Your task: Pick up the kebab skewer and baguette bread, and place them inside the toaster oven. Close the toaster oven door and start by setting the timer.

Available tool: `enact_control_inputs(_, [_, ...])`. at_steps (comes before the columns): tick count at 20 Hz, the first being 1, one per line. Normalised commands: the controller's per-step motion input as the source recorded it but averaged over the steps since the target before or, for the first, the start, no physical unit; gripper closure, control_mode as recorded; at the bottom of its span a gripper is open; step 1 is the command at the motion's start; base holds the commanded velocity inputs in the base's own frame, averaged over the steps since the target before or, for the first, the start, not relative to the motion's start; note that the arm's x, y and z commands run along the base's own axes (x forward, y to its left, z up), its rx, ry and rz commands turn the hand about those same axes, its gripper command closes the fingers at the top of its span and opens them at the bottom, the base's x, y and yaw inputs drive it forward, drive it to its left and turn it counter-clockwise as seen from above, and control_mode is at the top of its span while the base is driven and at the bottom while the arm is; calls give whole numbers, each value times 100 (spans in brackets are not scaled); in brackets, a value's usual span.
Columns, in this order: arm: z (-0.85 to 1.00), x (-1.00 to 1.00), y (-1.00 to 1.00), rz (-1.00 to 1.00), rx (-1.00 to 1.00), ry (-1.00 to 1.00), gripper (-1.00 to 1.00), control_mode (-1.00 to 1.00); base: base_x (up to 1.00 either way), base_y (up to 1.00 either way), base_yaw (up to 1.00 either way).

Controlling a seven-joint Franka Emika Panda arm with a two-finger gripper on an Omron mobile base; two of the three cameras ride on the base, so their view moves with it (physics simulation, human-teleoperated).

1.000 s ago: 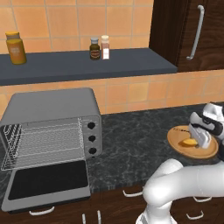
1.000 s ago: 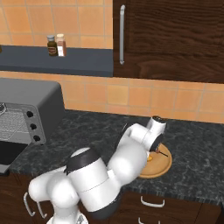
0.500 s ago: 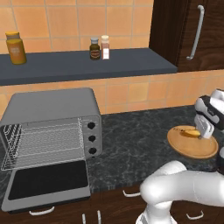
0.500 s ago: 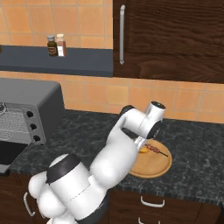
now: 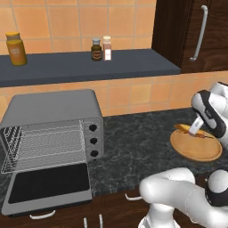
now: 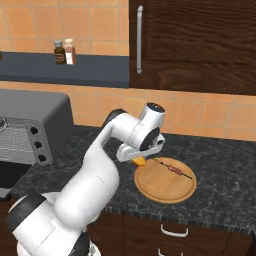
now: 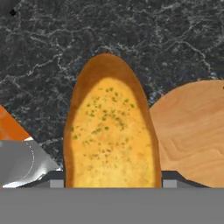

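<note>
1. The gripper [image 7: 113, 181] is clamped on the bread [image 7: 111, 131]: in the hand view the loaf fills the space between the two dark tips, one at each side of it, and hangs over the dark counter [image 5: 133, 142] beside the plate [image 5: 196, 149], so it looks lifted clear.
2. I judge it is held near its middle so one end can go into the oven [image 5: 49, 129] first.
3. The door [image 5: 46, 185] lies dropped flat, leaving the rack [image 5: 44, 144] open to receive food.
4. The skewer [image 6: 172, 168] rests on the plate, well apart from the oven, waiting its turn.
5. In the base views the arm hides most of the bread; a yellow end peeks out.
6. The oven's left side is cut off in the right base view.
</note>
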Motion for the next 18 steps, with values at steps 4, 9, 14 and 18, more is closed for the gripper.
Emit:
enact_control_inputs(4, [50, -42, 84, -59, 0, 7, 100, -100, 0, 0, 0])
enact_control_inputs(9, [37, -34, 81, -60, 0, 7, 100, -100, 0, 0, 0])
enact_control_inputs(14, [24, -16, 79, -64, 0, 8, 100, -100, 0, 0, 0])
enact_control_inputs(18, [16, -13, 83, -61, 0, 7, 100, -100, 0, 0, 0])
